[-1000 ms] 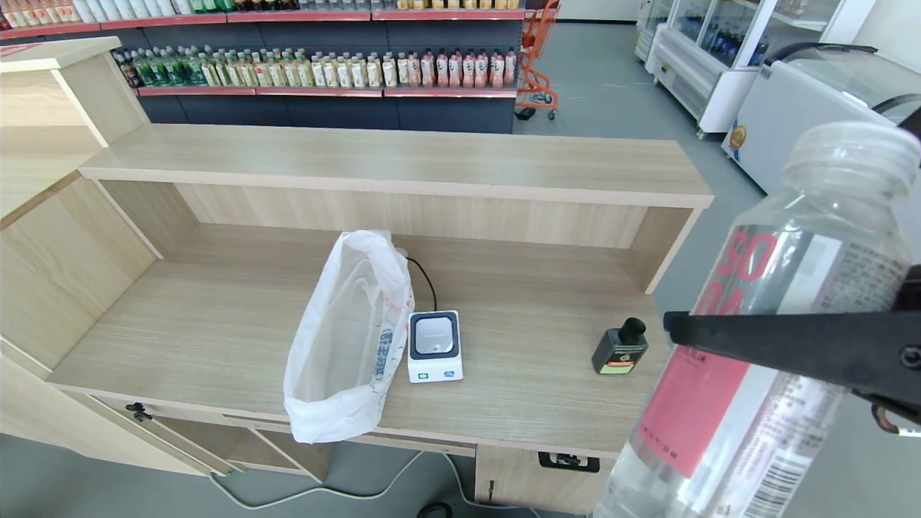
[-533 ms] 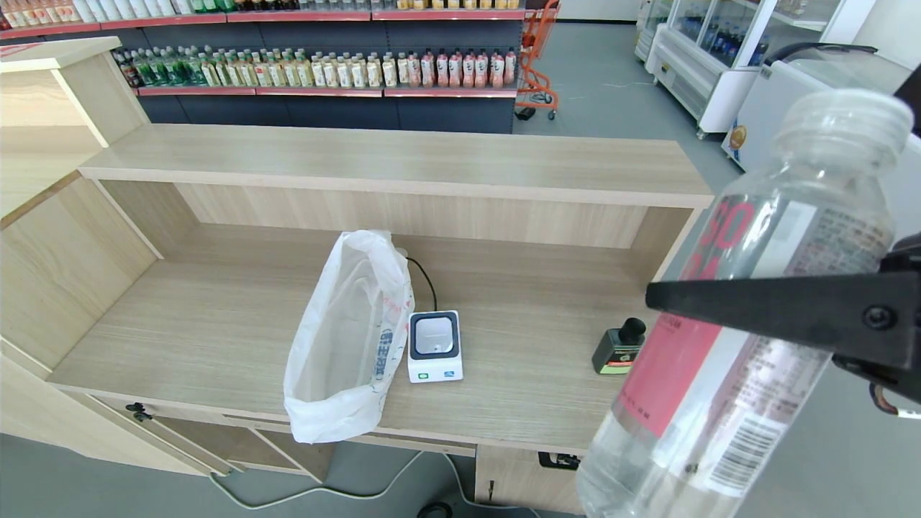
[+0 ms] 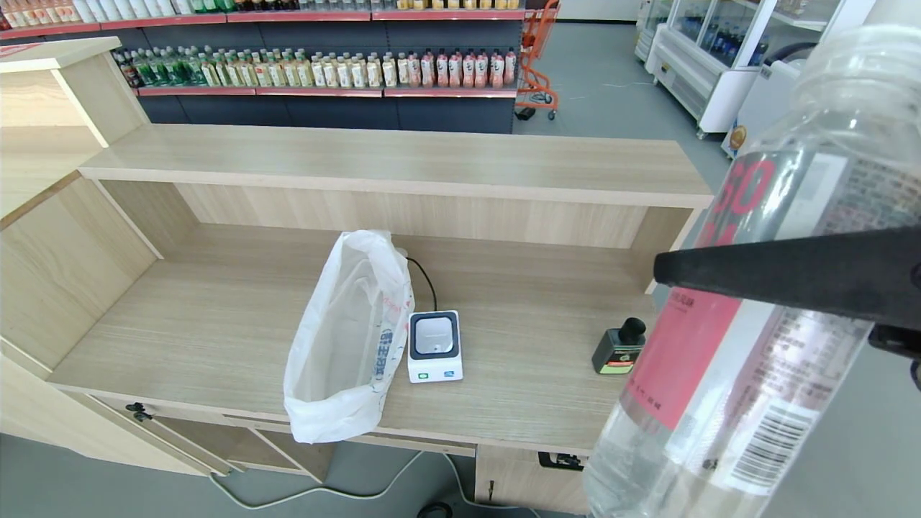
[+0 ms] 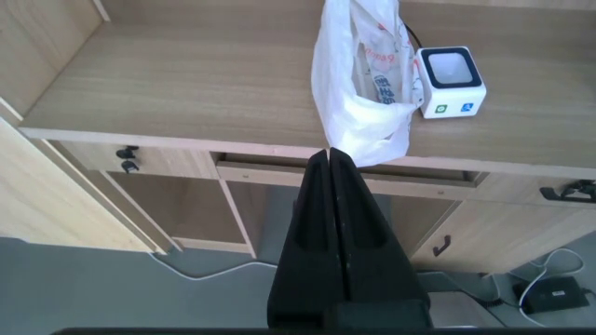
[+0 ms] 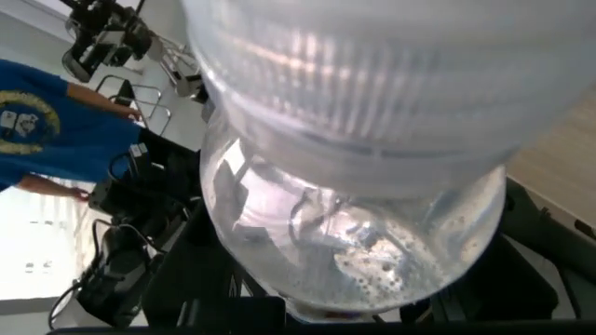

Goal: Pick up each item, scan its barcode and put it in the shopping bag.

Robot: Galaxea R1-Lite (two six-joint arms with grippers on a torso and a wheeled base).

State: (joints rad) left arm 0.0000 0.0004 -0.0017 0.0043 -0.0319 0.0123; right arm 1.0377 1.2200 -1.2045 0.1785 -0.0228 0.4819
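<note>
My right gripper [image 3: 827,277] is shut on a clear plastic bottle [image 3: 727,360] with a pink and white label, held up high and very close to the head camera at the right, off the counter's right end. Its cap end tilts up to the right. The bottle [image 5: 354,177] fills the right wrist view. A white shopping bag [image 3: 350,338] stands open on the wooden counter [image 3: 180,316], with the white barcode scanner [image 3: 434,346] just right of it. My left gripper [image 4: 333,177] is shut and empty, held up higher than the counter's front edge, in front of the bag [image 4: 363,79] and scanner [image 4: 451,81].
A small dark bottle with a black cap [image 3: 620,347] stands on the counter's right side. A raised ledge [image 3: 403,162] runs along the back. The scanner's black cable [image 3: 426,277] trails behind the bag. Drawers and cables lie under the counter.
My right gripper has lifted the bottle higher and closer to the head camera, so it now looks larger. The bag, scanner and small dark bottle have stayed put.
</note>
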